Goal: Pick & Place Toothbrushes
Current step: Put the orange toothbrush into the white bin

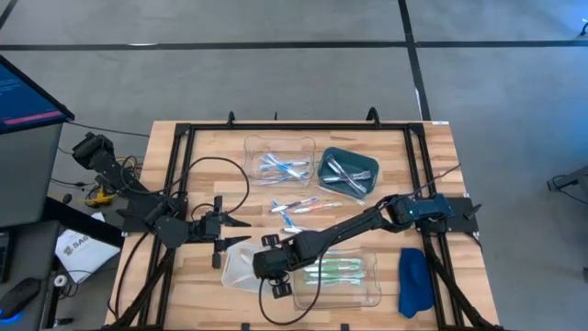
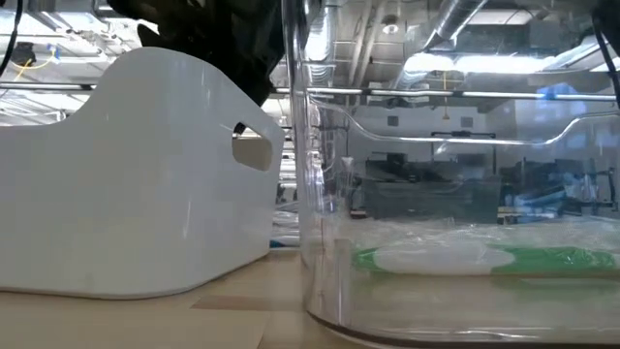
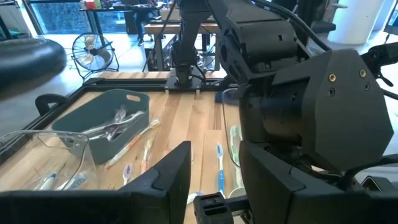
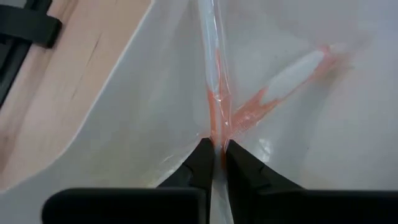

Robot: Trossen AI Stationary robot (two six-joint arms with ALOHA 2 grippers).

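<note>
Toothbrush (image 4: 214, 87), orange-pink, is clamped in the right tool (image 4: 214, 155) over the white tray (image 1: 241, 265) (left tool (image 1: 231, 233) beside it, apart); releasing carelessly could bounce it outside.

Right gripper (image 1: 266, 264) in white tray (image 1: 237, 268), toothbrush (image 4: 214, 106) between its fingers, left gripper (image 1: 241, 223) beside tray

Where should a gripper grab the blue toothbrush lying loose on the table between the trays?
Grip the blue toothbrush at mid-handle, coming straight down from above. It lies flat on the wooden table, apart from the orange-pink toothbrush, so the fingers should close across its thin width.
</note>
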